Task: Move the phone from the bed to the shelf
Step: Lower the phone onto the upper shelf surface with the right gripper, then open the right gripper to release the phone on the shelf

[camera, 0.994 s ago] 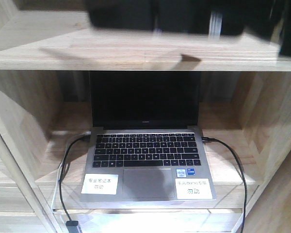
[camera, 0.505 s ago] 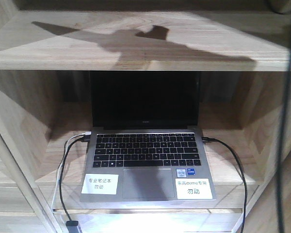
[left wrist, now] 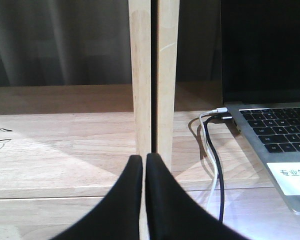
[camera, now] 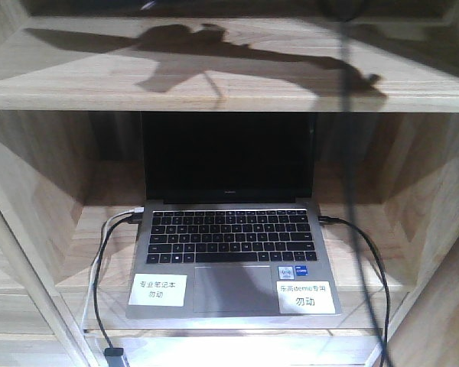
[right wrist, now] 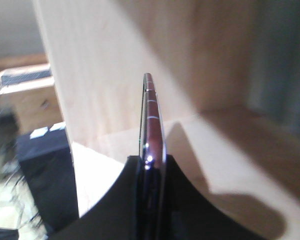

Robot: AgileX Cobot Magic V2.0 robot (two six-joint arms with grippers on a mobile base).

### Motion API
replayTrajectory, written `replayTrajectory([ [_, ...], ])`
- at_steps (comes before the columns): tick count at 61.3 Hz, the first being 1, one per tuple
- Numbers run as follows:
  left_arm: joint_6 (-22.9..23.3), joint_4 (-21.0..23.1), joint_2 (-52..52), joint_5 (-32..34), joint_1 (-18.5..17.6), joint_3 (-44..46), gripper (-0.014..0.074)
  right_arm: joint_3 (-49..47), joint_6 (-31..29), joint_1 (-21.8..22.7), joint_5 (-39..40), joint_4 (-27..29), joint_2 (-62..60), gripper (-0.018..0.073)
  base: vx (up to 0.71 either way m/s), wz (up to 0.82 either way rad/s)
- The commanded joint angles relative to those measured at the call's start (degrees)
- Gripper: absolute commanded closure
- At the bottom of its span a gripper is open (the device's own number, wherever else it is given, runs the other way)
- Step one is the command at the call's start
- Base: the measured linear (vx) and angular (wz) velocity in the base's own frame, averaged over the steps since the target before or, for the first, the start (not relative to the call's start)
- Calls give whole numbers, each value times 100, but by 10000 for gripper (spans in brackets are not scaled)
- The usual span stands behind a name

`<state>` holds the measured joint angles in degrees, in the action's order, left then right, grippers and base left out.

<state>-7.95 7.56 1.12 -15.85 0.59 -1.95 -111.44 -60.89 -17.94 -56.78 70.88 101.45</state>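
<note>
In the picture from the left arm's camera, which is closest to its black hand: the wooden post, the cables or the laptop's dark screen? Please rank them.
Seen from the left hand:
1. The wooden post, straight ahead, just beyond the fingertips.
2. The cables, a white one and a black one, to the right, running to the laptop's side.
3. The laptop's dark screen, far right and farthest back.

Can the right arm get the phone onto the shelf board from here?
Probably yes: the right gripper holds the phone edge-up over bare shelf wood, nothing visible underneath but shadow.
</note>
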Motion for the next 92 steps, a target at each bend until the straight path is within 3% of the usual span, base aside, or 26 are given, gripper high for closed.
replayTrajectory([
  [1,22,37,27,420,-18,-13,596,-339,57,-49,519,266,-47,560,0,0],
  [21,22,37,27,420,-18,-13,596,-411,46,-42,1241,270,381,560,0,0],
  [60,22,37,27,420,-18,-13,596,-411,-22,-42,1403,182,682,527,0,0],
  [74,22,37,27,420,-18,-13,596,-411,-22,-42,1408,118,682,370,0,0],
  [92,22,37,27,420,-18,-13,596,-411,212,-42,1600,-182,682,-12,0,0],
])
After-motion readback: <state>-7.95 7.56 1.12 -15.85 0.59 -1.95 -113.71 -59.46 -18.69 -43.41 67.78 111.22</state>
